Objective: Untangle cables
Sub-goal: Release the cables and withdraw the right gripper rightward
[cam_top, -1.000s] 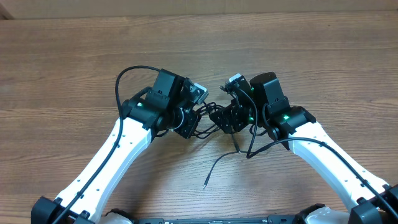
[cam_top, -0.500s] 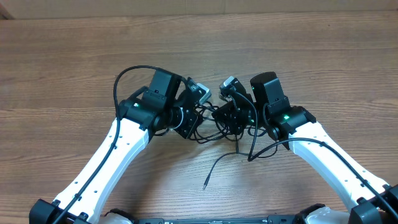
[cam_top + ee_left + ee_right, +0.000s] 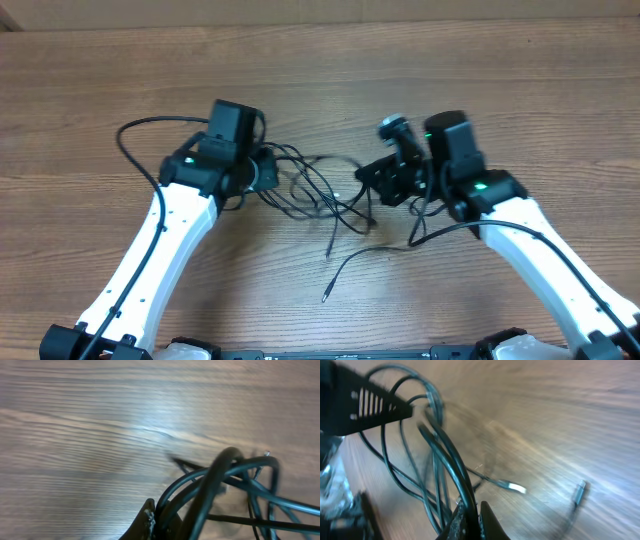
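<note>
Several cables span left to right across the table

Tangled cables mid-gap; bare table beyond

Robotics lab: two white arms over a wood-grain table

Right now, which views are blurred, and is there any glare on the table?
Overhead view: grippers and cables blurred, evenly lit. Left wrist view: cables near the lens soft, pale glare patch on the table. Right wrist view: wood grain and cables streaked with blur.
</note>
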`<state>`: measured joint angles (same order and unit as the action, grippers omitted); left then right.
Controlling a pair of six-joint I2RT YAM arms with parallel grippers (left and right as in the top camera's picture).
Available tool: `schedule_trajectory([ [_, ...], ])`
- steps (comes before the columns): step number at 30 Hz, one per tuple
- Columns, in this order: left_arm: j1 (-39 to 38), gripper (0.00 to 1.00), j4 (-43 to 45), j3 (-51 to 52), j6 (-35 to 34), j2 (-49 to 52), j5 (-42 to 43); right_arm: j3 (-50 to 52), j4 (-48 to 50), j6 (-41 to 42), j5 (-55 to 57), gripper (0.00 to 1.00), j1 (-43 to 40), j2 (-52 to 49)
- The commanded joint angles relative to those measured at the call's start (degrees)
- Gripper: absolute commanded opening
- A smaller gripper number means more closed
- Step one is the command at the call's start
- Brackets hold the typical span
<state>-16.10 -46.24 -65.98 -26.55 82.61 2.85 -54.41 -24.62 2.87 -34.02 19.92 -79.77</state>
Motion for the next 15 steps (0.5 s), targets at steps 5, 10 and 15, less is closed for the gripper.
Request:
schedule_trajectory([
  [5, 0.7, 0.07, -1.29, -0.66, -3.72, 1.05, -4.33, -0.42, 0.52, 3.5, 0.9, 0.04, -14.08, 7.21],
  [10, 0.7, 0.06, -2.08, -0.55, -3.72, 2.82, -4.31, -0.42, -0.02, 8.59, 0.9, 0.04, -24.0, 7.13],
  [15, 0.7, 0.04, -1.84, -0.5, -3.61, 4.87, -1.64, -0.42, -3.1, 9.11, -0.55, 0.18, -28.39, 7.13],
])
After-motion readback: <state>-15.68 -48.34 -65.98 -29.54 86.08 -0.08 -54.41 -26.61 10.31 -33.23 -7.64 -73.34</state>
